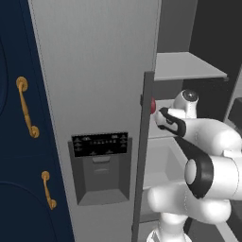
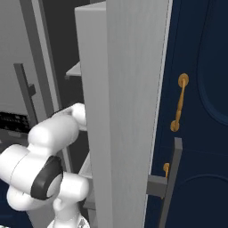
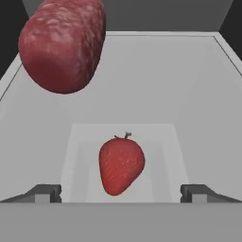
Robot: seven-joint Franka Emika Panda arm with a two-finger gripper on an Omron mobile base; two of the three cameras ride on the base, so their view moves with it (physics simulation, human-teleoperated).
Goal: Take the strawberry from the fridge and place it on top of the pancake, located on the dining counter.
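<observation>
The fridge (image 1: 94,71) stands with only its right door swung open, and my arm reaches in beside it. On a pale grey shelf (image 3: 198,118) inside lies the strawberry (image 3: 121,163), small, bright red, stem pointing away. My gripper (image 3: 121,193) is open, with one fingertip on each side of the berry and well clear of it. In the left base view my hand (image 1: 168,120) sits just past the dispenser door's edge, at shelf height. The pancake and the dining counter are out of view.
A larger dark red fruit (image 3: 64,45) sits close by on the same shelf, at the hand view's upper left. An upper shelf (image 1: 186,66) hangs above my hand. The shut dispenser door and the open right door flank the arm, beside navy cabinets (image 1: 14,142) with brass handles.
</observation>
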